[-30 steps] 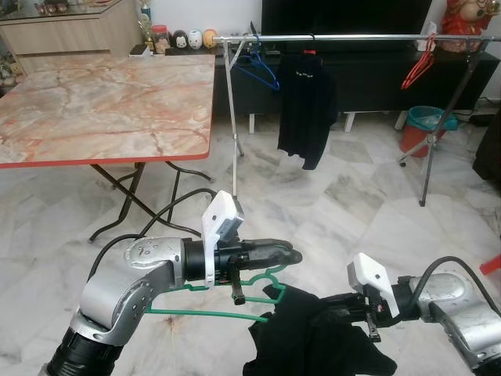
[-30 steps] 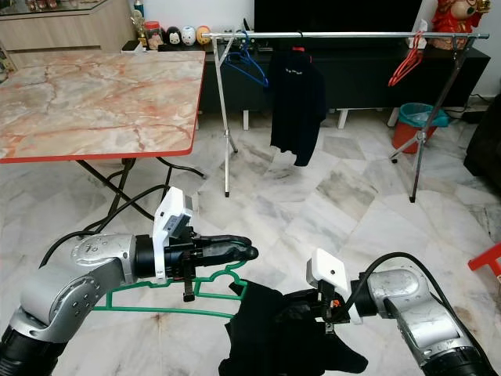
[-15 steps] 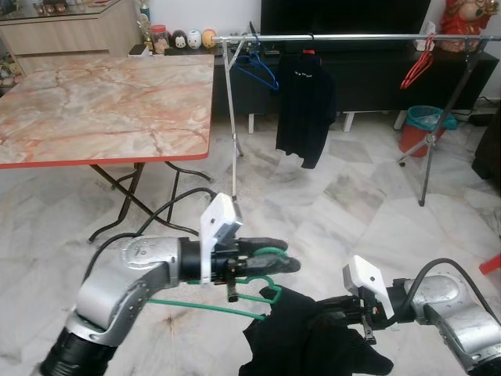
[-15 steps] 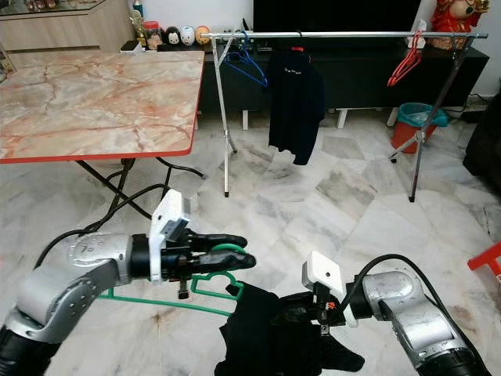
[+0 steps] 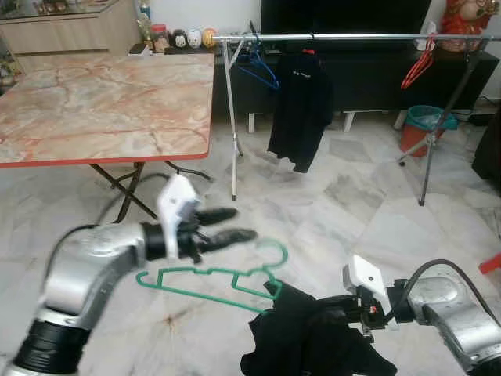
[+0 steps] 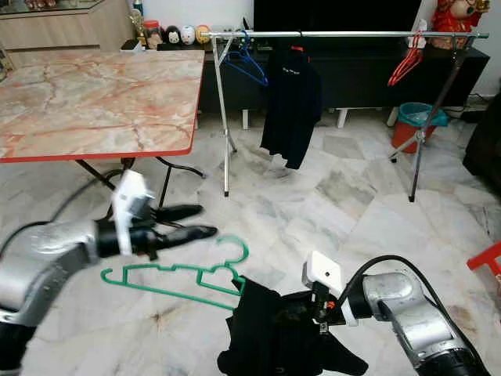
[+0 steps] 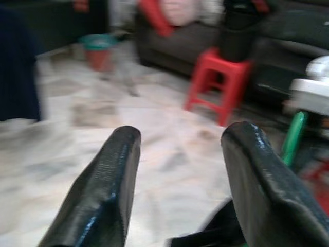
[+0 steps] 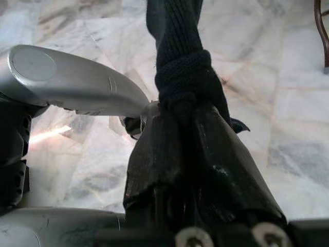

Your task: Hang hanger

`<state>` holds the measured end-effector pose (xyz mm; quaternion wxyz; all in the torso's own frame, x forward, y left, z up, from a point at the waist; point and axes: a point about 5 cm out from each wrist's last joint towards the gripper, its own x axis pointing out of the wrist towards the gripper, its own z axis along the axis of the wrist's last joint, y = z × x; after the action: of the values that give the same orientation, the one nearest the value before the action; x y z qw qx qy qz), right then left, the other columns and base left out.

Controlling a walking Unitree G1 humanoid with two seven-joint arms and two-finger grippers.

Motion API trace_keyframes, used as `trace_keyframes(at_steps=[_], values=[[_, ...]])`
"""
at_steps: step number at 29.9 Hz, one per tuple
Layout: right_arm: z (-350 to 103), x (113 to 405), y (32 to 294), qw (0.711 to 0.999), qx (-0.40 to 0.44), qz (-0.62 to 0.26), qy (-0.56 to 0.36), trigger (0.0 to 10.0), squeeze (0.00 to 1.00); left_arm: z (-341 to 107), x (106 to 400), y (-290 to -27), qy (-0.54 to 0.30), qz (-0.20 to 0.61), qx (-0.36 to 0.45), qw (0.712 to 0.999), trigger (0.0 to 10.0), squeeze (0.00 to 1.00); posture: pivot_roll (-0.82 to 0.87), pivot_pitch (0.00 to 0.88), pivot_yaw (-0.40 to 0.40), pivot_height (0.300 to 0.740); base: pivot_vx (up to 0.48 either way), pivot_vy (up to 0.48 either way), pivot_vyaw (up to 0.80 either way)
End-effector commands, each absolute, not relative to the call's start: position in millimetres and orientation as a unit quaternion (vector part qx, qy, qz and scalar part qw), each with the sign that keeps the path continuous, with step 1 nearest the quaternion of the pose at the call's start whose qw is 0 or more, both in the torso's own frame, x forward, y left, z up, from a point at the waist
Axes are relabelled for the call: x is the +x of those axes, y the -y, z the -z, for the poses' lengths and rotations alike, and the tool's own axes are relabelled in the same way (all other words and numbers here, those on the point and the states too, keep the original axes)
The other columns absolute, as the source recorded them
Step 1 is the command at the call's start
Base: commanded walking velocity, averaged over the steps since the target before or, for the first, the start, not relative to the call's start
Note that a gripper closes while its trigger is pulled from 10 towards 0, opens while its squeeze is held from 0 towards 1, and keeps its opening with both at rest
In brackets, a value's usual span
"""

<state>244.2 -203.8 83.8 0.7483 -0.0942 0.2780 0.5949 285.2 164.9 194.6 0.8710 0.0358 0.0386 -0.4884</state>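
Our left gripper (image 5: 239,223) has its fingers spread wide and empty, just above the green hanger (image 5: 211,276). We should close it on the hanger's neck before lifting toward the rail (image 5: 329,37). The hanger's long axis runs left to right, its hook (image 5: 274,252) pointing away from us toward the rail. Beside the hanger, our right gripper (image 6: 301,309) is clamped on the black garment (image 6: 274,337).

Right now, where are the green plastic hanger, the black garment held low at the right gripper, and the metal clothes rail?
green plastic hanger (image 5: 205,276): left eye view, on its lower bar.
black garment (image 6: 274,337): right eye view, mid-cloth.
metal clothes rail (image 5: 352,37): left eye view, on the top bar.
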Motion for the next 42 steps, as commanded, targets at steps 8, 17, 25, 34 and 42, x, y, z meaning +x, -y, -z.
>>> trace_keyframes(at_steps=[8, 17, 25, 34, 42], values=[[-93, 275, 227, 0.856, -0.139, -0.443, -0.226, 0.0, 0.0, -208, 299, -225, 0.019, 0.307, 0.03, 0.951, 10.0, 0.0, 0.08, 0.0, 0.001, 0.74, 0.0, 0.0, 0.0], [-123, 304, 238, 0.9, -0.158, -0.372, -0.166, 0.0, 0.0, -194, 322, -247, 0.03, 0.121, -0.014, 0.992, 10.0, 0.0, 0.07, 0.0, 0.003, 0.74, 0.0, 0.0, 0.0], [-144, 313, 226, 0.871, -0.17, -0.441, -0.133, 0.0, 0.0, -173, 323, -246, -0.005, 0.097, -0.027, 0.995, 10.0, 0.0, 0.06, 0.0, 0.001, 0.74, 0.0, 0.0, 0.0], [-171, 340, 221, 0.856, -0.221, -0.454, -0.114, 8.7, 0.0, -131, 307, -236, -0.09, 0.148, -0.065, 0.983, 10.0, 0.0, 0.07, 0.0, -0.004, 0.74, 0.0, 0.0, 0.0], [-183, 340, 221, 0.796, -0.233, -0.542, -0.135, 10.0, 0.0, -131, 285, -209, -0.088, 0.312, -0.095, 0.941, 10.0, 0.0, 0.08, 0.0, -0.013, 0.74, 0.0, 0.0, 0.0]])
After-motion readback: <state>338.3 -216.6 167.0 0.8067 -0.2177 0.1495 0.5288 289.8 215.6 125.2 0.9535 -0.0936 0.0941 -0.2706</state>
